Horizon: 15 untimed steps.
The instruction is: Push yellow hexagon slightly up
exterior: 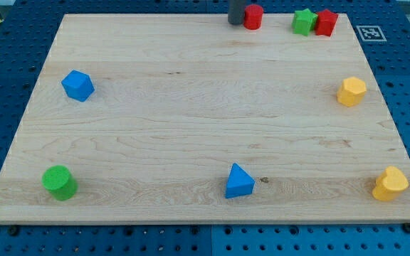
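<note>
Camera view shows a wooden desk [191,121] with small blocks on it. Nearest, along the view's bottom and far from my tip, sit a green cylinder [59,183] at the left, a blue triangle [239,181] in the middle and a yellow heart [390,184] at the right. Farther up, a blue block [77,85], maybe a cube, sits well to the left of my tip and a bit lower.

At the view's top edge, my tip [235,23] touches the left side of a red cylinder [253,16]. Farther right are a green block [304,21] and a red block [326,23], side by side and touching.

The end effector is just a rod, so it cannot open, close or hold a thing.

The yellow hexagon [351,92] lies near the right edge, well to the right of my tip and lower down. Bare wood lies between them.
</note>
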### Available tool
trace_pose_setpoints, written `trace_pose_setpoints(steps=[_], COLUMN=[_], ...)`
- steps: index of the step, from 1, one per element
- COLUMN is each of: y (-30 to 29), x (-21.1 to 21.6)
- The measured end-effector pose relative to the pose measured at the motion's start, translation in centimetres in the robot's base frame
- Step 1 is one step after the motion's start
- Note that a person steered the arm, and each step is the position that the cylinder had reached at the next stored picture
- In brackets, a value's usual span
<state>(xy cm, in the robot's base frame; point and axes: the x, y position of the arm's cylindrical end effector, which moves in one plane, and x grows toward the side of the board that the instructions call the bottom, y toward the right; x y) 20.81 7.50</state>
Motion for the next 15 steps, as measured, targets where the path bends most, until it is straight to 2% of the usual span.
trace_pose_setpoints(steps=[2,3,4,5,6,7,8,9,15], y=[10.3,6.7,1.3,1.3,4.3,12.7,16.2,16.2,19.2], x=[0.5,1.3,5.1,15.3,24.5,27.7,27.6,26.4,13.2])
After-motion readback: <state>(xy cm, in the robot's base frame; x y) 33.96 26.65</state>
